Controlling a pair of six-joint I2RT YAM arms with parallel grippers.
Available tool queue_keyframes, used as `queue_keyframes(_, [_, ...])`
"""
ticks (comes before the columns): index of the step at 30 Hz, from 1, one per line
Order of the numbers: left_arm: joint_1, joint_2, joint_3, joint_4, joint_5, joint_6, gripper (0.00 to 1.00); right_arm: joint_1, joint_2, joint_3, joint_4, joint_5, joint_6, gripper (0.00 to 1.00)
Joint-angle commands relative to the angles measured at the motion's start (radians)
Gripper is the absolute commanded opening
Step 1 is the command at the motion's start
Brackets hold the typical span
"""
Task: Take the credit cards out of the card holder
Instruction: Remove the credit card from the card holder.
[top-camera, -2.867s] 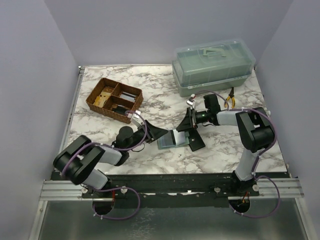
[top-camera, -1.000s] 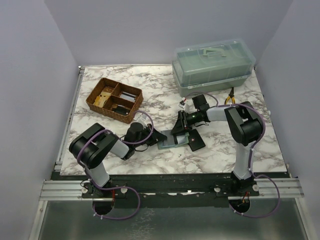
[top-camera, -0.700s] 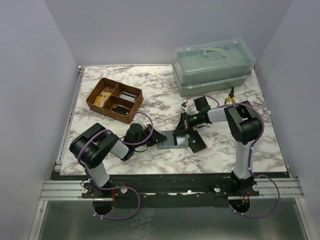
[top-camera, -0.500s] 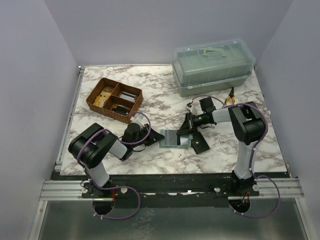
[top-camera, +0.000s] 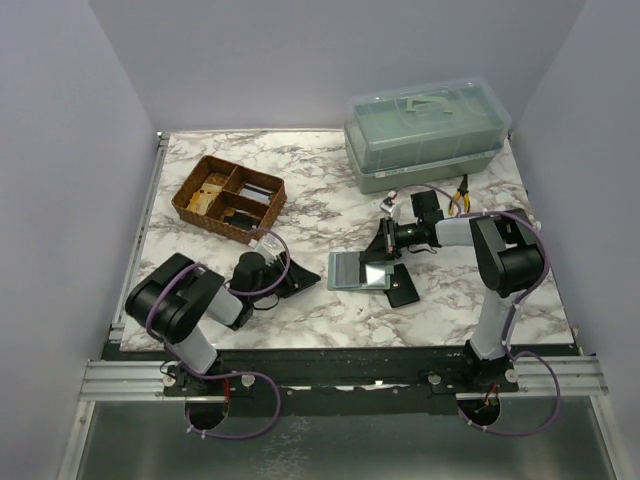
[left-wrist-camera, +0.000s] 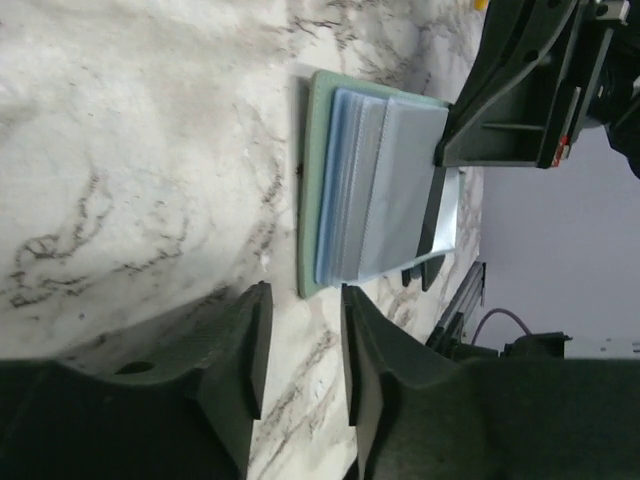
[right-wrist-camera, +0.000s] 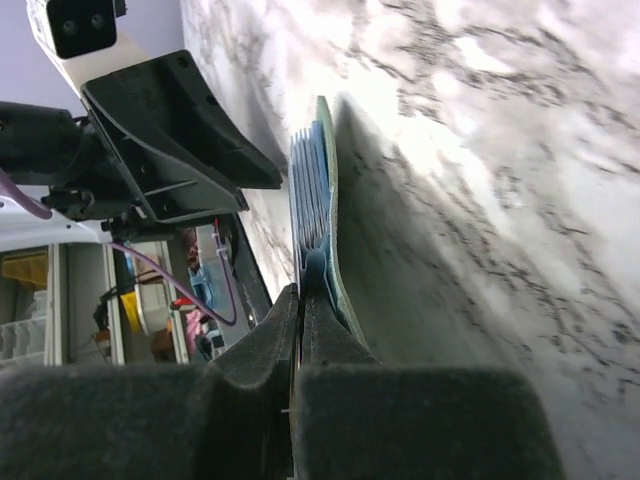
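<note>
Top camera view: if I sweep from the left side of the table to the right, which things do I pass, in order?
Woven basket → left gripper → green card holder → pliers.

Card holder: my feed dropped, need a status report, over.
Left gripper open, short of the flat sage-green folding card holder. Right gripper shut at its opposite edge. Pale blue cards not out yet. Black wallet alongside, not blocking.
</note>
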Motion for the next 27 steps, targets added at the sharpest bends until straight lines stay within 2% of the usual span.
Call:
queue_keyframes(1, [0.003, -0.154, -0.022, 0.000, 0.058, 0.067, 0.43, 0.009, -0.083, -0.008, 0.068, -0.070, -0.018, 0.00])
queue_keyframes(4, [0.002, -0.225, -0.007, -0.004, 0.090, 0.083, 0.52, 0.023, -0.110, -0.007, 0.068, -0.090, -0.043, 0.00])
queue_keyframes(7, [-0.001, -0.235, 0.029, -0.008, 0.145, 0.109, 0.55, 0.045, -0.119, -0.001, 0.071, -0.112, -0.058, 0.00])
queue_keyframes(12, [-0.019, -0.186, 0.086, -0.006, 0.204, 0.115, 0.56, 0.051, -0.133, -0.014, 0.118, -0.167, -0.044, 0.00])
queue_keyframes(24, [-0.049, -0.091, 0.123, 0.016, 0.196, 0.073, 0.57, 0.052, -0.116, -0.029, 0.183, -0.235, 0.004, 0.00])
queue_keyframes(27, [-0.053, -0.066, 0.135, 0.032, 0.200, 0.057, 0.53, 0.052, -0.106, -0.029, 0.191, -0.246, 0.012, 0.00])
